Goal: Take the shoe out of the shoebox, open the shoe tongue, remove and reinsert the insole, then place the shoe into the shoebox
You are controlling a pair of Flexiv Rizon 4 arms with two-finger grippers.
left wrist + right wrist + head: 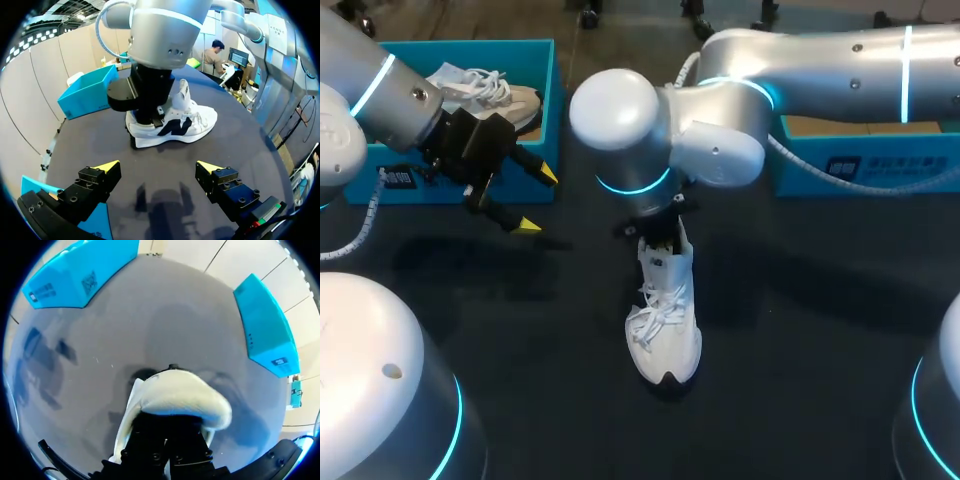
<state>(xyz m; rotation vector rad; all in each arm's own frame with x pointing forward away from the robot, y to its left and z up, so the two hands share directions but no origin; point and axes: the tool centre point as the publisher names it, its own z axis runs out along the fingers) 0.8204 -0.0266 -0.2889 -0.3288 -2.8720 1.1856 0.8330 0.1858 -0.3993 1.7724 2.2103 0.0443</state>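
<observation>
Standing upright on its sole, the white sneaker (663, 320) sits near the middle of the dark table (800, 330), outside both boxes, with its toe towards the robot and its laces loose over the instep. In the left wrist view the sneaker (185, 125) shows a dark side mark and its tongue stands up.

The right arm comes in from the right side and bends down over the sneaker's heel end. The right gripper (655, 232) is at the shoe's opening. Seen from the left wrist, its black body (147, 107) covers the rear of the shoe. In the right wrist view a white padded part of the sneaker (175, 395) curves just ahead of the right gripper (167, 440). I cannot tell whether this pincer is closed on the shoe or merely against it.

The left gripper (538, 200) hangs above the table, just in front of the open blue shoebox (470, 47) at the far left, and well apart from the sneaker. Its pincer is spread wide and holds nothing. From its own wrist, the left gripper (158, 167) points towards the sneaker across bare table.

A second pale shoe (490, 88) lies inside that shoebox. Another blue box (860, 165) sits at the far right, behind the right arm.
</observation>
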